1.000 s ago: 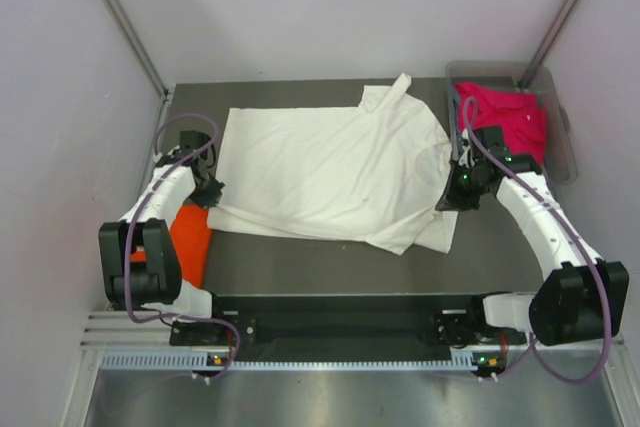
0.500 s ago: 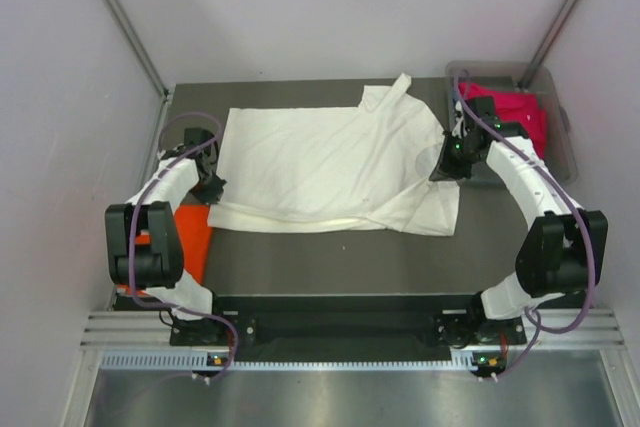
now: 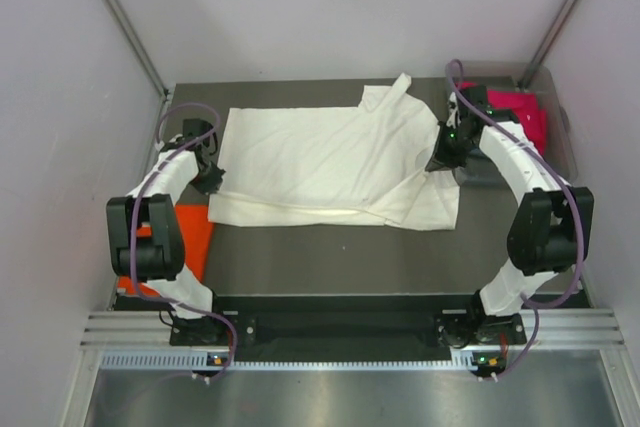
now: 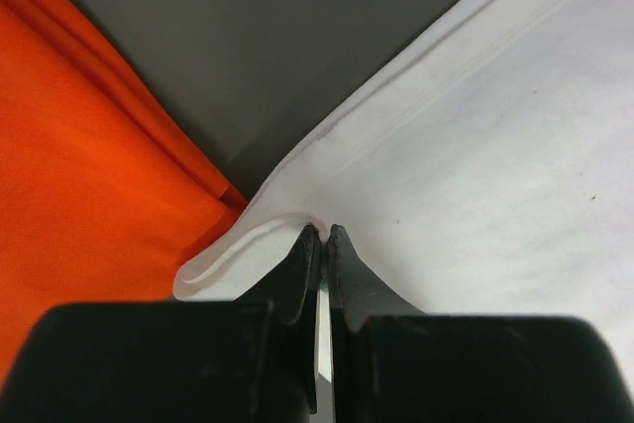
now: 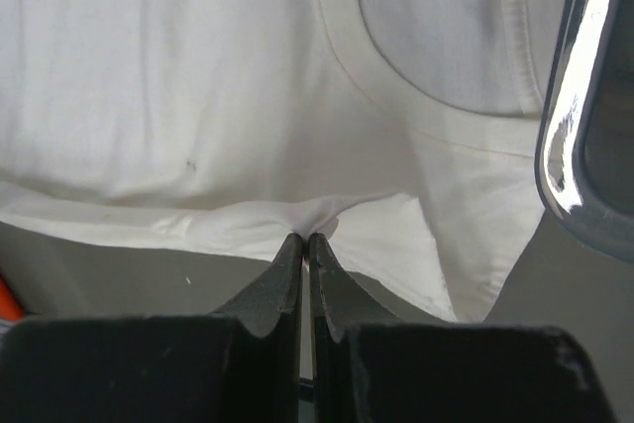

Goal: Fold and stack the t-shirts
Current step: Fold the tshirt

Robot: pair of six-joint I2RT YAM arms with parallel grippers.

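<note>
From above: cream-white t-shirt (image 3: 330,162) spread across the middle of the grey worktop (image 3: 330,257), left fingers (image 3: 208,177) at its left edge, right fingers (image 3: 440,159) at its right side; orange t-shirt (image 3: 190,232) beside the left arm, magenta-pink t-shirt (image 3: 525,117) in a clear bin (image 3: 565,152) far right. From the left wrist: fingers pressed together, pinching the white hem, orange cloth just beside. From the right wrist: fingers clamped on a raised white fold below the collar.
</note>
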